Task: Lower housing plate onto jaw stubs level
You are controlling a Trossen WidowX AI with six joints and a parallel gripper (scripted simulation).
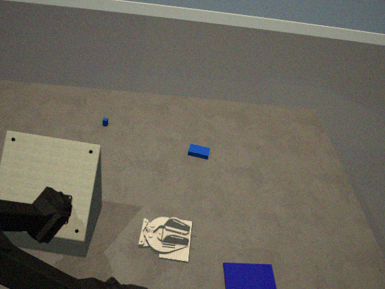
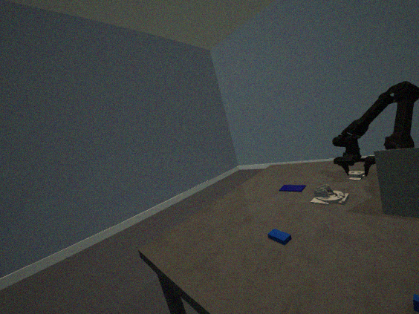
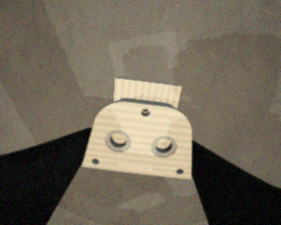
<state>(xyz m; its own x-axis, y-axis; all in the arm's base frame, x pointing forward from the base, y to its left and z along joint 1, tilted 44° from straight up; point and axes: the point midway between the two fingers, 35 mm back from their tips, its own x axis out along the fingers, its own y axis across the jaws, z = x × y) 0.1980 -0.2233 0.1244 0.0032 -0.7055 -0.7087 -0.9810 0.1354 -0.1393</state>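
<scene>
The cream housing plate (image 2: pixel 357 172) (image 3: pixel 140 158), with two round holes and small screw holes, lies low over a ribbed cream piece (image 2: pixel 355 179) (image 3: pixel 146 90). My gripper (image 2: pixel 357 175) (image 3: pixel 140 138) points down and is shut on the plate, one finger at each side edge. Its fingertips are hidden in the top view. The jaw assembly (image 1: pixel 155 242) (image 2: pixel 336 195) stands apart on the table: a round cream disc on a ribbed base, with raised dark-shaded parts. The pins and jaw stubs are too small to tell apart.
A large pale box (image 1: pixel 37 161) (image 2: pixel 399 182) stands beside the arm. A dark blue flat square (image 1: pixel 249 275) (image 2: pixel 293 188) lies near the assembly. A blue block (image 1: pixel 198 150) (image 2: pixel 279 236) and a small blue cube (image 1: pixel 105 121) (image 2: pixel 416 303) lie farther off.
</scene>
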